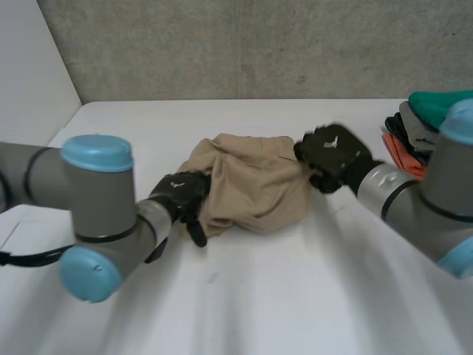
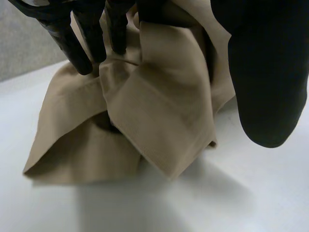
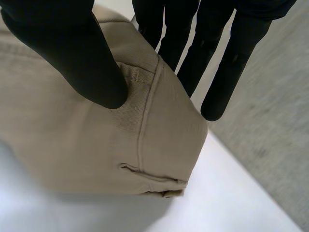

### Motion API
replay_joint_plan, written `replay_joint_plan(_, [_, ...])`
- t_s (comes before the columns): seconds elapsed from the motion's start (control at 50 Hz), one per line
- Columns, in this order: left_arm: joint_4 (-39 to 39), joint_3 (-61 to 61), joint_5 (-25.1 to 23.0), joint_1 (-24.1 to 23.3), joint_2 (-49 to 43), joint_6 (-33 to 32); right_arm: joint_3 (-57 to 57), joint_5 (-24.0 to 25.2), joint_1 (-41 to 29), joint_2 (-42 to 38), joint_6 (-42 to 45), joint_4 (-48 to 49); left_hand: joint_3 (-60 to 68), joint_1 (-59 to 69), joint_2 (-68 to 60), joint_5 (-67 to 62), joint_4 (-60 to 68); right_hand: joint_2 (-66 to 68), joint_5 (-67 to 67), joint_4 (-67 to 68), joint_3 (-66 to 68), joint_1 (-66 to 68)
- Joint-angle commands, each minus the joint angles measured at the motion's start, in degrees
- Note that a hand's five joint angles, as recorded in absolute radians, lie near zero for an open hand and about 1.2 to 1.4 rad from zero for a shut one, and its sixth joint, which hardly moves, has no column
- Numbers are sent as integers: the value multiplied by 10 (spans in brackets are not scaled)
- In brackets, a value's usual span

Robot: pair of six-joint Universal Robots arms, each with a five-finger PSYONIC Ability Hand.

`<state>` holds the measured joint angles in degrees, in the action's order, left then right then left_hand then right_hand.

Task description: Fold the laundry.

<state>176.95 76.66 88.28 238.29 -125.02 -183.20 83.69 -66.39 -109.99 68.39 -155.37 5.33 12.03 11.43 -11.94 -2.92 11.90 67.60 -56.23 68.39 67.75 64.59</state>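
Note:
A tan pair of trousers (image 1: pixel 247 188) lies bunched in the middle of the white table (image 1: pixel 244 296). My left hand (image 1: pixel 181 194) is at its left edge. In the left wrist view its fingers (image 2: pixel 79 43) are straight and rest on the top of the folded cloth (image 2: pixel 154 111), while the thumb (image 2: pixel 268 72) stands apart beside it, so the hand is open. My right hand (image 1: pixel 332 155) is at the garment's upper right corner. In the right wrist view its thumb (image 3: pixel 77 53) presses the waistband (image 3: pixel 96 145) by a belt loop against the fingers (image 3: pixel 227 63) behind the fold.
A stack of folded clothes (image 1: pixel 417 126) stands at the table's right edge, with a green piece (image 1: pixel 440 103) on top and an orange one (image 1: pixel 403 151) lower down. A grey wall runs behind the table. White tabletop lies in front of the garment.

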Motion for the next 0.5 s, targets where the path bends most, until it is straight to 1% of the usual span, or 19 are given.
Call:
replay_joint_plan(0.02, [-30,-100,74,-36,-66,-29,9,-4,4,106,-143,8,144,150,-145,-135,145,124,-138,116,123,154])
replay_joint_plan(0.06, [-46,-107,90,-39,-65,-28,10,-9,0,119,-160,16,275,281,-276,-267,277,124,-138,116,123,154])
replay_joint_plan(0.08, [-51,-109,98,-40,-62,-28,10,-12,-1,123,-164,20,366,372,-367,-357,367,124,-138,116,123,154])
replay_joint_plan(0.1, [-59,-109,108,-40,-49,-28,10,-16,-7,128,-163,28,597,603,-598,-588,598,124,-138,116,123,154])
replay_joint_plan(0.12, [-57,-109,115,-39,-39,-27,10,-20,-8,130,-161,32,679,685,-680,-670,680,124,-138,116,123,154])
replay_joint_plan(0.16, [-51,-105,126,-34,-13,-23,9,-26,-7,133,-154,35,680,686,-681,-671,681,124,-138,116,123,154])
replay_joint_plan(0.22, [-42,-91,134,-16,75,-17,-5,-42,4,134,-137,35,680,686,-681,-671,681,124,-138,116,123,154])
replay_joint_plan(0.24, [-42,-89,130,-7,127,-17,-19,-46,7,136,-130,33,680,686,-681,-671,681,124,-138,116,123,154])
replay_joint_plan(0.3, [-43,-94,116,3,208,-28,-46,-52,9,141,-127,22,680,686,-681,-671,681,124,-138,116,123,154])
replay_joint_plan(0.32, [-45,-105,102,9,259,-37,-64,-54,10,149,-129,11,680,686,-681,-671,681,124,-138,116,123,154])
replay_joint_plan(0.36, [-49,-124,83,14,304,-39,-84,-54,12,155,-132,2,680,686,-681,-671,681,124,-138,116,123,154])
replay_joint_plan(0.42, [-70,-169,61,33,340,-38,-125,-59,11,161,-149,-4,680,686,-681,-671,681,124,-138,116,123,154])
replay_joint_plan(0.46, [-87,-200,59,42,344,-34,-141,-66,9,162,-158,-3,680,686,-681,-671,681,124,-138,116,123,154])
replay_joint_plan(0.5, [-121,-248,61,52,334,-22,-164,-80,11,158,-175,-2,680,686,-681,-671,681,124,-138,116,123,154])
